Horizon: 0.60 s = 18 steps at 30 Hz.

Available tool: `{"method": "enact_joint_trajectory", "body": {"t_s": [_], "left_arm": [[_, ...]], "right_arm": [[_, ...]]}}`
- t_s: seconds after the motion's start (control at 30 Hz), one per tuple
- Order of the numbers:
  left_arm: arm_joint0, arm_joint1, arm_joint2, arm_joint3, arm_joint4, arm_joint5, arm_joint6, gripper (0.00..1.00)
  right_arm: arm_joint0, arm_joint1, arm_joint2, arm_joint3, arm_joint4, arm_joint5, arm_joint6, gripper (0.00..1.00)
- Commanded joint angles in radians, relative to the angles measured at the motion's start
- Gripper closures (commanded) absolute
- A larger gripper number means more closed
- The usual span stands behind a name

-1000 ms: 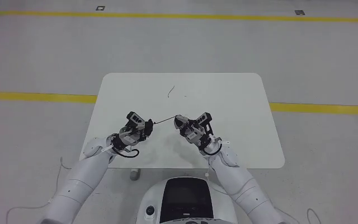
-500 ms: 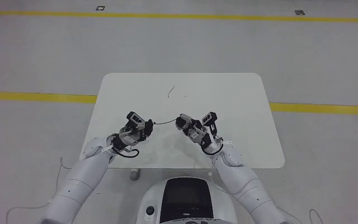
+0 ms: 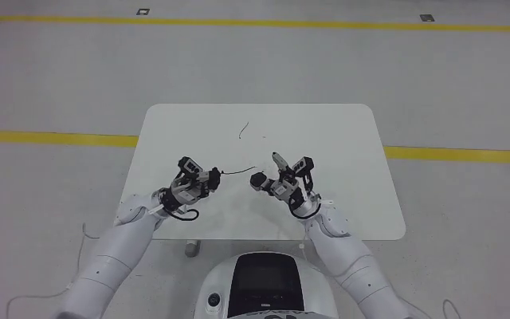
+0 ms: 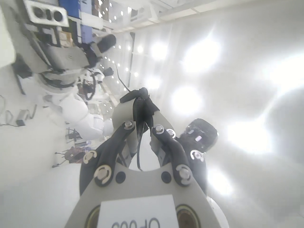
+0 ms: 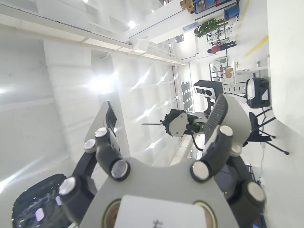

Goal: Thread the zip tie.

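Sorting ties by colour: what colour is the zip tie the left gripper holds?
Black. The zip tie shows best in the left wrist view.

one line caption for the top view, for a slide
Left end effector grips a black zip tie over the table, its free tip pointing toward the open right end effector.

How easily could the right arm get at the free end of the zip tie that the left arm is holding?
Probably easily. The right gripper has its fingers open and faces the free end of the zip tie, with nothing between them. The left gripper is shut on the other end.
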Motion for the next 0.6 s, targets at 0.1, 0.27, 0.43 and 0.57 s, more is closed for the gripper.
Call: {"method": "enact_joint_trajectory", "body": {"t_s": [0.1,0.27,0.43,0.57], "left_arm": [[0.034,0.013,-0.055,-0.034,0.052,-0.019,0.102,1.0],[0.039,0.015,-0.063,-0.038,0.049,-0.016,0.098,1.0],[0.043,0.015,-0.059,-0.065,0.081,-0.017,0.134,1.0],[0.057,0.019,-0.07,-0.102,0.118,-0.017,0.162,1.0]], "right_arm": [[-0.039,0.003,0.082,-0.101,-0.138,0.0,-0.06,0.0],[-0.042,0.002,0.09,-0.113,-0.146,0.0,-0.068,0.0],[-0.046,0.005,0.098,-0.132,-0.189,0.0,-0.104,0.0],[-0.07,0.009,0.123,-0.19,-0.256,0.0,-0.149,0.0]]}}
